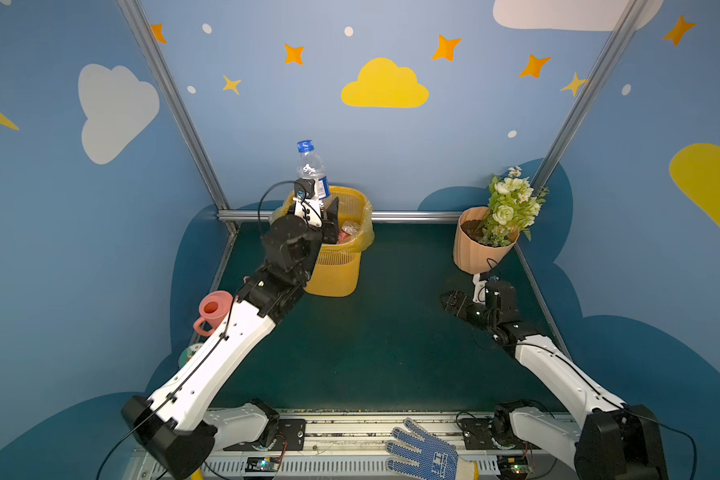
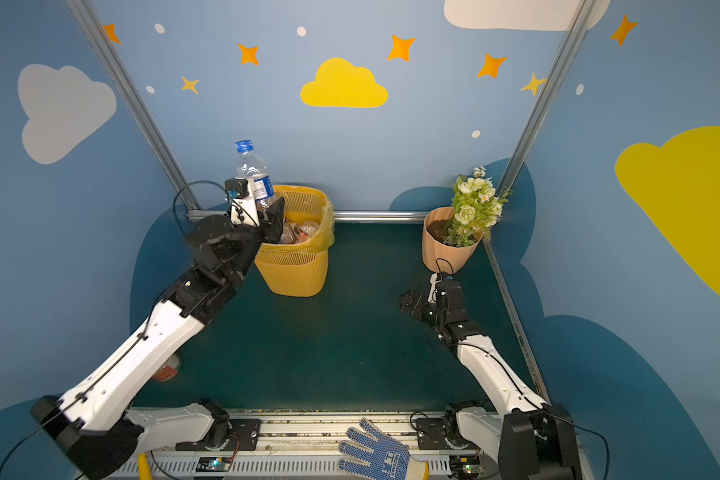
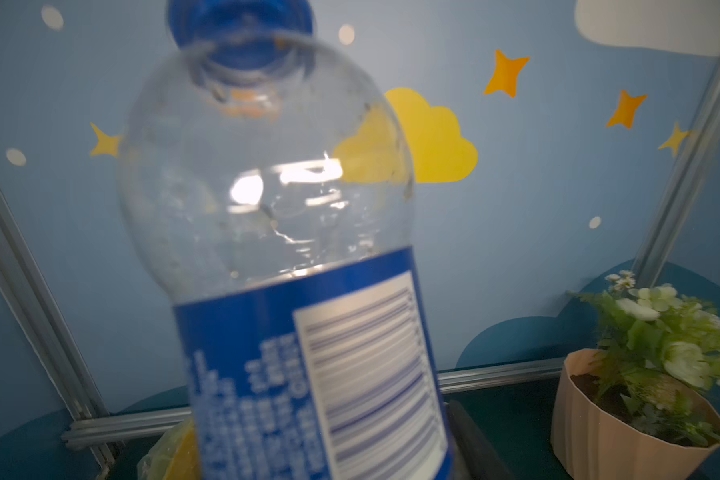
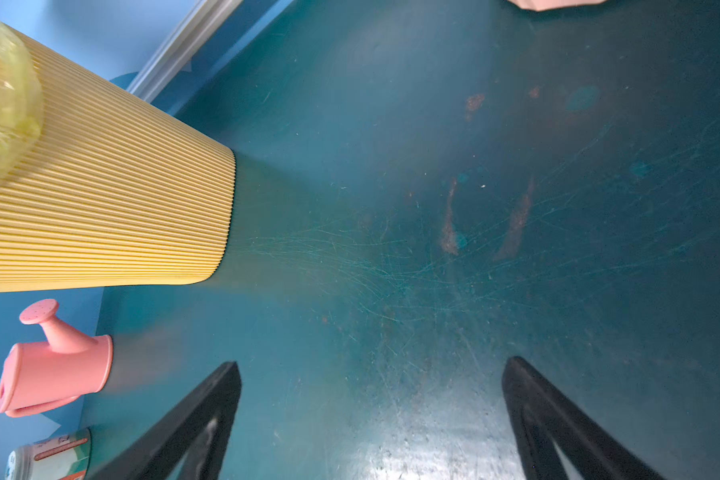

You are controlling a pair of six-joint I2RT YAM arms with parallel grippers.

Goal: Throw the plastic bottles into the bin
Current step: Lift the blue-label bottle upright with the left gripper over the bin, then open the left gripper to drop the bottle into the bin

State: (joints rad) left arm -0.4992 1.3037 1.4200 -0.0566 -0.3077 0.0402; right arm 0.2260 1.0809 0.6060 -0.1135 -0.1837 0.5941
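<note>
Bottle point(image 1: 312, 166), blue-capped, is being gripped low on its label by the closed jaws of the left gripper point(image 1: 324, 205), upright over the near rim of the bin point(image 1: 337, 270). It should be released now, tossed into the opening from here. The right gripper point(image 4: 373, 363) is being held wide open, empty.

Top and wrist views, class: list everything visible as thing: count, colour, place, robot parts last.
held bottle: one, clear, blue cap, above bin rim
bin: one, yellow, back of table, left of middle
binned bottles: count unclear, clear, inside bin
flower pot: one, peach, back right
flowers: one bunch, green-white, in flower pot
watering can: one, pink, left edge
tin: one, green-white, left edge, nearer front
glove: one, blue-dotted, front rail
table: one, dark teal, under everything
left pincer: one, black, shut on held bottle
right pincer: one, black, open, in front of flower pot
</note>
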